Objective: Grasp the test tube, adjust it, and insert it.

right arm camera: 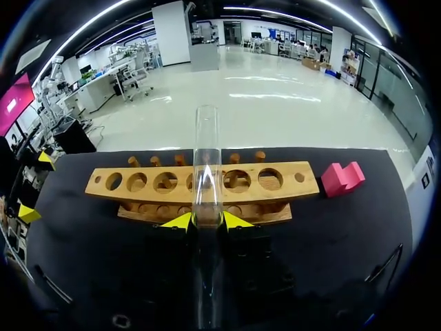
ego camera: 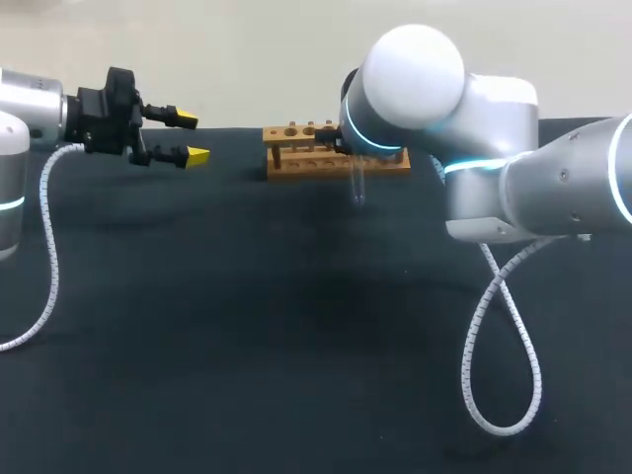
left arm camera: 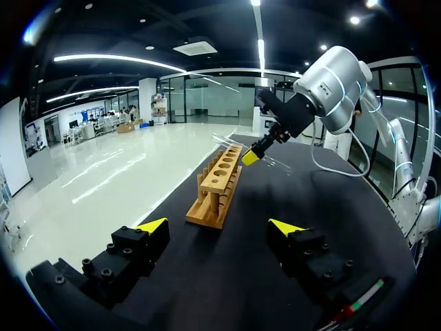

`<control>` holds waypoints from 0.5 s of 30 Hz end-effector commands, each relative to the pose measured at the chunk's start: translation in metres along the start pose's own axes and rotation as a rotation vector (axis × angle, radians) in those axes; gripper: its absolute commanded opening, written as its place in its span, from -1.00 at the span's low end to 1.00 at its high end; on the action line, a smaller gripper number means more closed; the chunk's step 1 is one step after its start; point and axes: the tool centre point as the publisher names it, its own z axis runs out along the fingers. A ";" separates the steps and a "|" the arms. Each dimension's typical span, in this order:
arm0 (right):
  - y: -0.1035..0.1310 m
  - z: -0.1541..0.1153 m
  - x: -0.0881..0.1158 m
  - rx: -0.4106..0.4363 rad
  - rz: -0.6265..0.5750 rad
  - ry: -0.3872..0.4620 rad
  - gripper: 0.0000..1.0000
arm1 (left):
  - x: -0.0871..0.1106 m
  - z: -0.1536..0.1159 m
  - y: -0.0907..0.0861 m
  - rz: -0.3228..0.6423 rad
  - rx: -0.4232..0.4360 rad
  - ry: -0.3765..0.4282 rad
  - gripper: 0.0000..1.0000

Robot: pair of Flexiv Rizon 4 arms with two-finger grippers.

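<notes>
The right fingers (right arm camera: 180, 221) clamp the glass test tube (right arm camera: 207, 158) from both sides. It is tilted between them, its open mouth above the yellow tips and its rounded end hanging below, off the dark worktop (ego camera: 247, 326). The wooden rack (right arm camera: 275, 181) lies just ahead of those fingers, its row of holes facing up, with a pink block (right arm camera: 342, 178) past one end.

The tube looks grasped but still tilted, so straightening it is likely next. Insertion would then go best by raising the tube until its lower end clears the rack's top, centring it over one hole, then lowering it straight without tilt.

The right arm reaches in across the worktop, its wrist tilted downward and pointing at the rack. The left fingers (ego camera: 196, 156) are spread and empty, held level and aimed at the rack from well apart.
</notes>
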 end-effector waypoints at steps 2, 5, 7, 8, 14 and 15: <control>0.000 0.003 0.001 -0.010 -0.002 0.012 -1.00 | 0.001 -0.001 -0.002 0.003 -0.004 -0.005 1.00; 0.001 0.004 0.003 -0.017 -0.005 0.023 -1.00 | 0.001 -0.001 -0.002 0.003 -0.004 -0.005 1.00; 0.001 0.005 0.004 -0.020 -0.006 0.031 -1.00 | 0.001 -0.001 -0.002 0.003 -0.004 -0.005 1.00; 0.001 0.005 0.005 -0.021 -0.005 0.034 -1.00 | 0.001 -0.001 -0.002 0.003 -0.004 -0.005 1.00; 0.001 0.008 0.010 -0.024 0.002 0.052 -1.00 | 0.001 -0.001 -0.002 0.003 -0.004 -0.005 1.00; 0.001 0.008 0.011 -0.026 0.004 0.056 -1.00 | 0.001 -0.001 -0.002 0.003 -0.004 -0.005 1.00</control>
